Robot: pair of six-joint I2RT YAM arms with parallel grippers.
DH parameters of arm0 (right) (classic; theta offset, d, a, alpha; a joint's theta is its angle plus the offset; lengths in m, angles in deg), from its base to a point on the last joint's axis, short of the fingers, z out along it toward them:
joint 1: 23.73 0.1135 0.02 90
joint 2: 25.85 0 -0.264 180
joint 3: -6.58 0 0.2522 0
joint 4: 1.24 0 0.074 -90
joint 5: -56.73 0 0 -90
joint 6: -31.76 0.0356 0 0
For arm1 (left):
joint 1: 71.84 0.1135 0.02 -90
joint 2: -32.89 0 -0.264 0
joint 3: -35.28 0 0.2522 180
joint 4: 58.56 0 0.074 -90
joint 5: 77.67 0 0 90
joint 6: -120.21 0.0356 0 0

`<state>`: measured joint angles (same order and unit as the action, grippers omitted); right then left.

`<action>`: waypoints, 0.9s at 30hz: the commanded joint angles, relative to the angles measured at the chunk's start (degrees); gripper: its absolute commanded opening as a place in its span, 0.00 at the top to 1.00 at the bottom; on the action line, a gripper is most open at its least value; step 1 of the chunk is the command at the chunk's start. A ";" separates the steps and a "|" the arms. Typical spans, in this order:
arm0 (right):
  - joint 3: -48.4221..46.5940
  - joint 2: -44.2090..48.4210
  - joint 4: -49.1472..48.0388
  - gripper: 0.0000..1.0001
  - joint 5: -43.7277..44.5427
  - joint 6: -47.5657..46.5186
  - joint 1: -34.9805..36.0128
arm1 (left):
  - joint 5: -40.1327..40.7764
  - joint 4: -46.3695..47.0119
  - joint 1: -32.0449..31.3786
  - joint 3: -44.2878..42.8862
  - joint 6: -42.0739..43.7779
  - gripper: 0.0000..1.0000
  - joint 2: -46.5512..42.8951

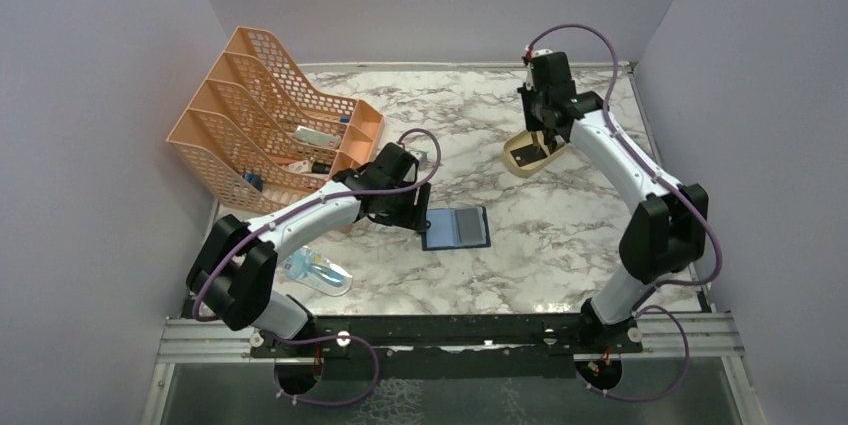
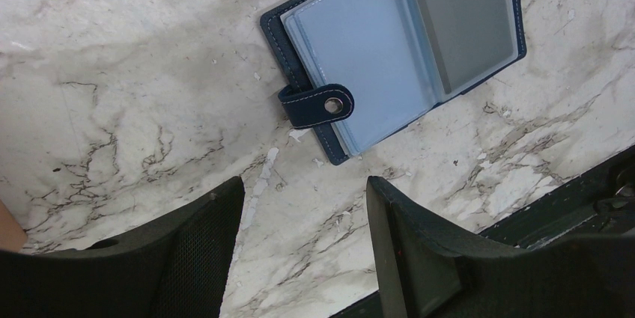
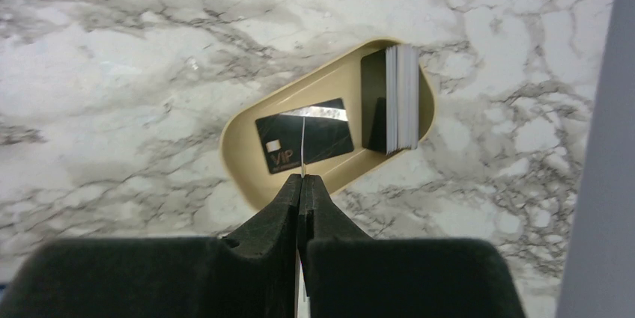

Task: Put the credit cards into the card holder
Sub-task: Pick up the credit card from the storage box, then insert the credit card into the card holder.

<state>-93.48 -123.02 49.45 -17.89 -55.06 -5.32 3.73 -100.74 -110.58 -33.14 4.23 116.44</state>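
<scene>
Just ahead of the left end effector (image 2: 299, 202), its fingers spread over the tabletop (image 2: 112, 71), the holder (image 2: 397, 41) lies open. The right end effector (image 3: 302, 183) pinches a thin card (image 3: 302, 138) edge-on above the tray (image 3: 236, 161), where a dark card (image 3: 329, 135) and a stack (image 3: 400, 97) rest.

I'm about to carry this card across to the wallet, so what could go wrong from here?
The right gripper pinches one thin card, seen edge-on; it may twist or slip on the way. The card holder lies open and unheld on the table, with the left gripper open beside it; pushing a card in could slide it.
</scene>
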 commanded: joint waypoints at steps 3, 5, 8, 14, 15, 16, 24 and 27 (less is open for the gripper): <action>10.61 10.20 -3.57 0.99 -22.85 10.58 0.30 | -4.64 0.40 0.07 -2.09 -1.55 0.37 1.21; 14.21 12.52 -5.81 0.99 -27.30 13.97 0.39 | -6.70 1.39 0.07 -2.03 -2.17 0.39 0.86; 20.31 15.49 -11.62 0.99 -34.74 19.12 0.57 | -11.35 4.45 0.11 -0.93 -3.53 0.39 0.45; 31.68 18.67 -21.39 0.99 -42.54 28.42 2.42 | -20.21 14.31 0.22 3.64 -9.13 0.40 1.74; 33.11 18.94 -22.94 0.99 -42.89 29.81 2.61 | -18.27 14.14 0.24 3.81 -9.17 0.40 1.97; 34.44 18.87 -24.27 0.99 -42.94 30.91 2.74 | -15.84 13.41 0.24 3.80 -8.99 0.41 2.22; 37.97 12.85 -30.15 0.99 -45.40 33.47 5.88 | -6.71 10.19 0.40 3.63 -6.78 0.56 7.04; 40.10 11.43 -33.68 0.99 -46.33 33.29 6.61 | -5.36 10.22 0.47 3.30 -6.14 0.61 8.61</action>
<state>-56.00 -109.60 22.78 -60.84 -23.15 0.04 -5.69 -90.45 -110.32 -29.95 -3.15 123.39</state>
